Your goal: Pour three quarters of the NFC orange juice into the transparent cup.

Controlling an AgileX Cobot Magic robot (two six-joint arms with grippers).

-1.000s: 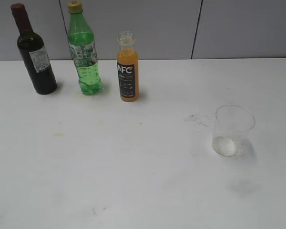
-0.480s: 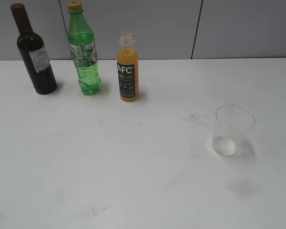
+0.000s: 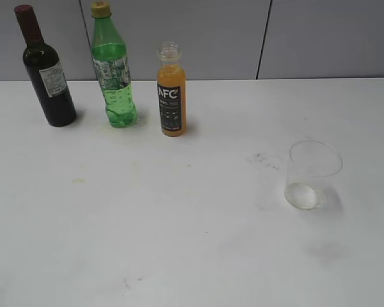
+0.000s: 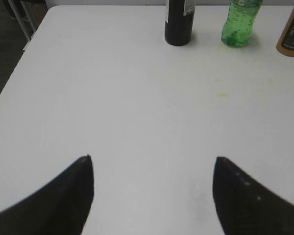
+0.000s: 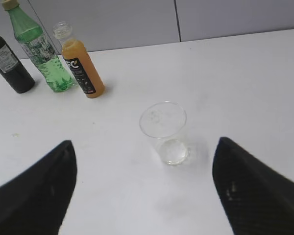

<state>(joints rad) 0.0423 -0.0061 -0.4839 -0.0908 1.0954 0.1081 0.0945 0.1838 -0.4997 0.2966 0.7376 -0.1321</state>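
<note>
Both grippers, left gripper (image 4: 152, 196) and right gripper (image 5: 142, 191), are hanging wide, gripping nothing. White table (image 3: 179, 243) is spreading below; NFC orange juice (image 5: 80, 68) is standing far ahead-left of the right one, transparent cup (image 5: 164, 129) just ahead. Its open, slim bottle risks tipping if gripped high.

A white, faintly smudged table (image 3: 179, 211) carries a dark glass wine bottle (image 3: 46, 73), a green plastic bottle (image 3: 114, 70) and a slim uncapped orange juice bottle (image 3: 171, 93) along its back, with a clear plastic cup (image 3: 310, 176) well apart.
</note>
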